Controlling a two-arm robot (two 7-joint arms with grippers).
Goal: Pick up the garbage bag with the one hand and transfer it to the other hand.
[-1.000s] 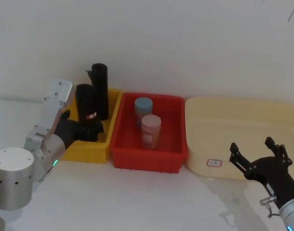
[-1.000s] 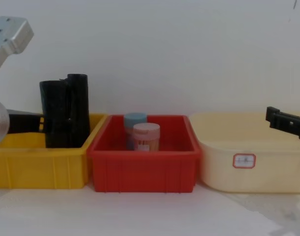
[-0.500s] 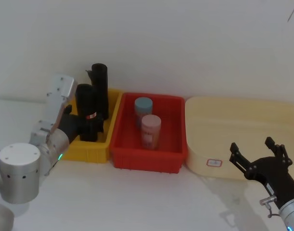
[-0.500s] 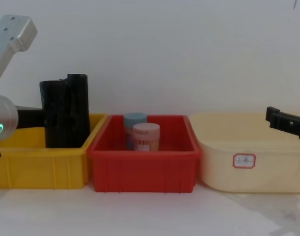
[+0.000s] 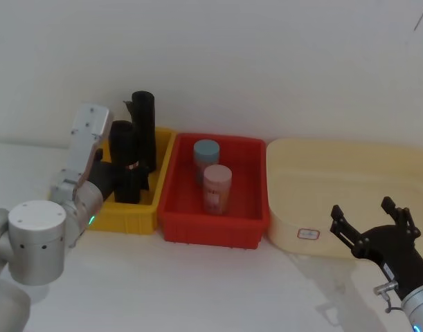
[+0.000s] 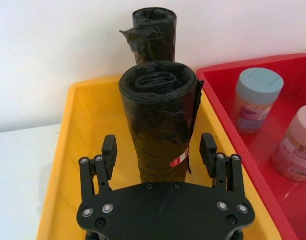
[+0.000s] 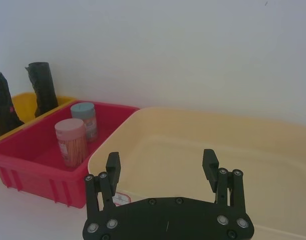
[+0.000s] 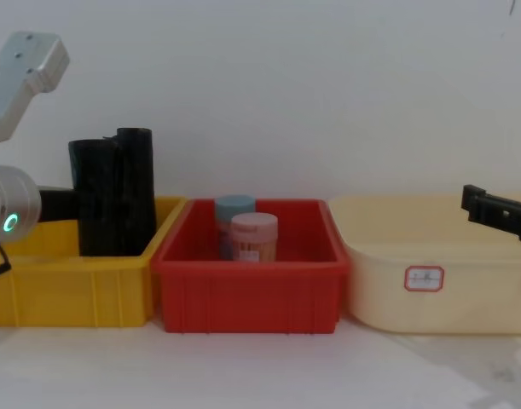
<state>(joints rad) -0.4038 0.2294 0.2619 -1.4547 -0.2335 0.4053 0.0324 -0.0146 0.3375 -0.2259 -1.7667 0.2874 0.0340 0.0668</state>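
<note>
Where the yellow bin [image 8: 72, 290] sits at left, you see the left gripper [image 6: 158, 147] spread open astride the garbage bag [image 6: 160, 115] standing inside it, pads [image 6: 108, 146] seemingly not touching. At right, the right gripper [image 7: 163, 162] hangs open near the cream tub [image 7: 273, 150].

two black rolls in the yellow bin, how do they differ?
The front roll carries a red-and-white label; the rear roll is plain. The front roll sits between the open fingers of the left gripper; the rear roll stands free, closer to the wall. The rear roll has a loose flap near its top; the front roll's top is tidier. Both are black and upright in the yellow bin.
</note>
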